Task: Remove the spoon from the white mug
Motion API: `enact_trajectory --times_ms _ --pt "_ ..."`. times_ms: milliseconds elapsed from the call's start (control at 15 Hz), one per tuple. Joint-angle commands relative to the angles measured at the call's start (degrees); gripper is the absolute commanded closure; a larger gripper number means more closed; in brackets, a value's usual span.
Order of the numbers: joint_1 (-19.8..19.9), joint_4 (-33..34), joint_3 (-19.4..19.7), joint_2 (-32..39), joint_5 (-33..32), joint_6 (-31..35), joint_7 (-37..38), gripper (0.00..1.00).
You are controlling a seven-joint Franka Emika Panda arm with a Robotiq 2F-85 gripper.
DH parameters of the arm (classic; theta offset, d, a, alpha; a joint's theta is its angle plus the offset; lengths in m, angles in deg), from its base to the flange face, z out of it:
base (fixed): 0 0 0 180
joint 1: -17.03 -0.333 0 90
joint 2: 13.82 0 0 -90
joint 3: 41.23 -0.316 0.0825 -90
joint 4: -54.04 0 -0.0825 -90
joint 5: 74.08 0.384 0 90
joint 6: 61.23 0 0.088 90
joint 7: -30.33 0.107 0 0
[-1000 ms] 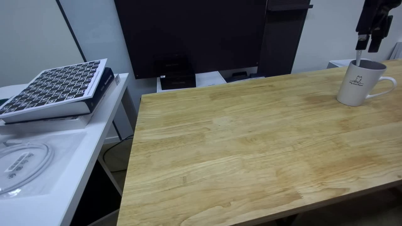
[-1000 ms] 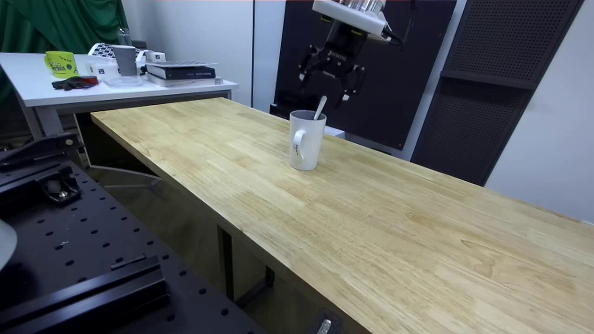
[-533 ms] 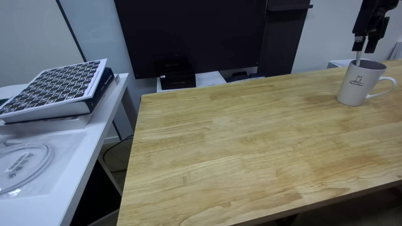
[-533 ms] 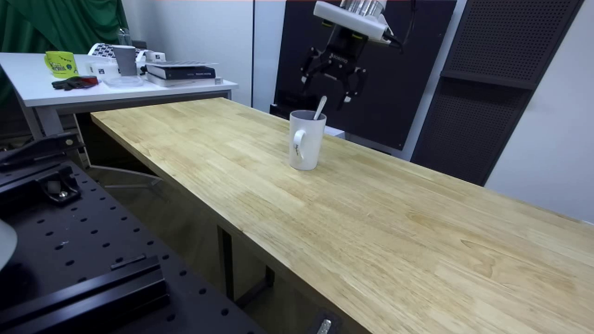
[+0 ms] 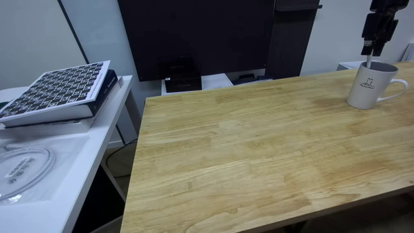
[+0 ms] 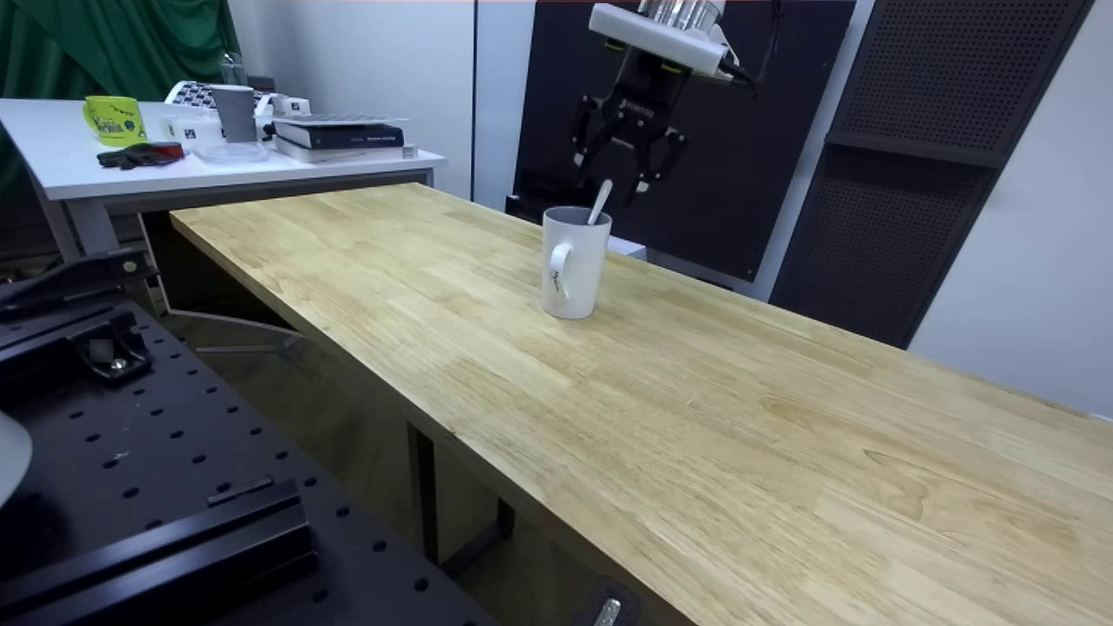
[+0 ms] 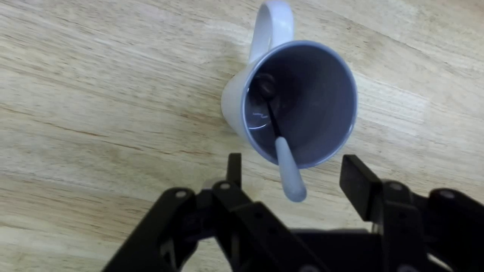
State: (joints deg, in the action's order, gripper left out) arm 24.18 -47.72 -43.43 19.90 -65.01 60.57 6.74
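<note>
The white mug [image 5: 370, 87] stands upright on the wooden table, with small dark lettering on its side. It also shows in an exterior view [image 6: 574, 274] and in the wrist view [image 7: 235, 102]. The spoon [image 7: 289, 172] leans inside the mug; its pale handle sticks out over the rim. The handle also shows in both exterior views [image 5: 369, 61] [image 6: 599, 202]. My gripper [image 7: 292, 174] is open, its fingers on either side of the handle end with a gap on each side. In the exterior views the gripper [image 5: 372, 50] [image 6: 611, 173] is just above the mug.
The wooden table [image 5: 242, 155] reaches far beyond the mug. A white side table [image 6: 217, 178] carries books [image 6: 339, 135], a grey cup [image 6: 235, 113] and a yellow-green mug [image 6: 116, 120]. A black perforated bench [image 6: 217, 452] stands in front. A dark board [image 5: 200, 35] stands behind.
My gripper has moved slightly down and toward the spoon handle. Its fingers have come a little closer together. The mug and spoon have not moved.
</note>
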Motion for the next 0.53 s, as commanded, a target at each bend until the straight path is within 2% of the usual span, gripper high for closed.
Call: enact_trajectory --times_ms 0,333,467 --pt "0.1 1.3 -0.2 0.6 -0.7 -0.3 1.8 0.61" --pt "-0.2 1.7 0.1 0.7 -1.2 -0.9 2.8 0.94" --pt "-0.3 2.0 0.1 0.6 -1.3 -1.6 3.1 1.0"
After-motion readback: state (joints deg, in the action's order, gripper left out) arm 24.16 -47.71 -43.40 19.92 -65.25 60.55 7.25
